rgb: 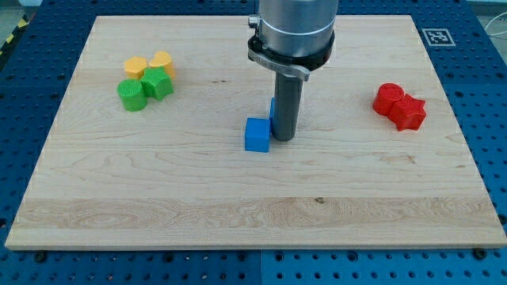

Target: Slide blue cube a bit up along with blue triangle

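The blue cube (257, 135) lies near the middle of the wooden board (158, 198). My tip (283, 139) stands just to the view's right of the cube, touching or nearly touching its right side. A sliver of another blue block (272, 109), probably the blue triangle, shows just above the cube, mostly hidden behind the rod. Its shape cannot be made out.
Two yellow blocks (149, 65) and two green blocks (145, 89) cluster at the view's upper left. Two red blocks (400, 106) sit at the view's right. The arm's grey body (293, 32) hangs over the board's top middle.
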{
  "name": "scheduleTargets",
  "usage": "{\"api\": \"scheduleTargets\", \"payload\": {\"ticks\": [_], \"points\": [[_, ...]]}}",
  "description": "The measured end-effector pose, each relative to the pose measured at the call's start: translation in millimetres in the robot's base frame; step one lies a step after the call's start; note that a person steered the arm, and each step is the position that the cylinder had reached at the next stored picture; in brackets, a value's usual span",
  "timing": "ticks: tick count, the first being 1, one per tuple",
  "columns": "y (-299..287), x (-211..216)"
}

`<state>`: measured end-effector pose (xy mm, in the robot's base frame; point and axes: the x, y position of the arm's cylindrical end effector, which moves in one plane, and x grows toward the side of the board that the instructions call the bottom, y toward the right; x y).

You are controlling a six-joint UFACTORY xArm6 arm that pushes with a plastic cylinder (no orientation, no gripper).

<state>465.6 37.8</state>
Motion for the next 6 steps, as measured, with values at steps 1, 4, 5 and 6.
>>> {"api": "scheduleTargets", "payload": {"ticks": [1,4,5,6], "points": [[0.1,-0.1],[43.2,51.5],[25.4,64.4],[1.4,74.5]]}}
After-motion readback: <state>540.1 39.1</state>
